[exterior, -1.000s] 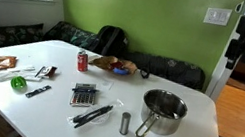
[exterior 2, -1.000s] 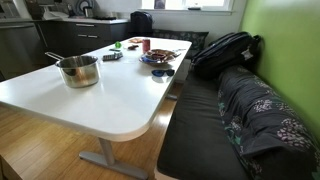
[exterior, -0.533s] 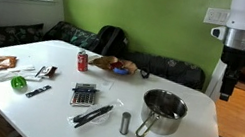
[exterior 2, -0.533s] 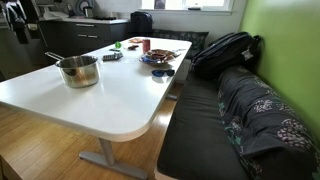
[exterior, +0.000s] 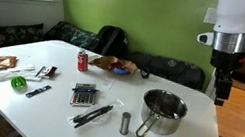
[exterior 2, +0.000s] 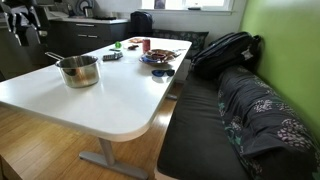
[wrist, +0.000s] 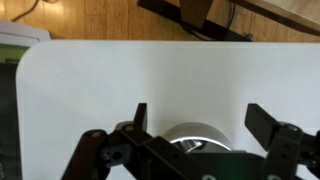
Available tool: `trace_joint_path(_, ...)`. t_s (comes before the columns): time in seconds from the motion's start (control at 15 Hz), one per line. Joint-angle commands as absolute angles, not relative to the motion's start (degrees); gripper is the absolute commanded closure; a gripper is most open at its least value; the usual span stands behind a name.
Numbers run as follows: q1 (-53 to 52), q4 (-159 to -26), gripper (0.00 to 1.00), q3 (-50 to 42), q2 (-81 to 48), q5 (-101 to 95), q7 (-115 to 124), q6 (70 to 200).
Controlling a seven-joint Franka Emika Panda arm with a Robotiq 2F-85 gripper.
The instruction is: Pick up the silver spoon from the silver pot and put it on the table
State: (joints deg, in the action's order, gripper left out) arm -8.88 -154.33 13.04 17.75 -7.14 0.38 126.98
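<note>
The silver pot [exterior: 164, 108] stands on the white table [exterior: 53, 115] near its right end, long handle pointing to the front. It also shows in an exterior view [exterior 2: 78, 70] and partly in the wrist view [wrist: 197, 135], below the fingers. A silver spoon lies inside the pot; a bit of it [wrist: 190, 144] glints at the rim. My gripper [exterior: 221, 93] hangs open and empty in the air, above and to the right of the pot. In the wrist view the fingers [wrist: 200, 118] are spread wide.
A small grey cylinder [exterior: 125, 124] stands left of the pot's handle. A calculator [exterior: 82, 95], black utensils [exterior: 92, 115], a red can [exterior: 82, 61], a plate with food [exterior: 120, 68] and small items lie further left. A dark bench with a backpack [exterior 2: 226, 50] runs behind.
The arm has come down and moved in from the upper right toward the pot. The pot and the other things have not moved.
</note>
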Motion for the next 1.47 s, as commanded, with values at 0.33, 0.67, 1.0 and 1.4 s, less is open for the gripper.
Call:
trace_joint_path(0.33,-9.54,-143.97,0.00,9.49,9.03,-3.24,-5.68,125.81)
trace_joint_path(0.67,-8.86,-144.40,0.00,10.00,6.98,-10.45,-5.11,135.08)
trace_joint_path(1.0,-8.59,-143.89,0.00,9.08,4.60,-13.77,-7.93,139.61)
trace_joint_path(1.4,-8.15,-141.77,0.00,9.16,-0.35,-17.78,-4.80,140.84)
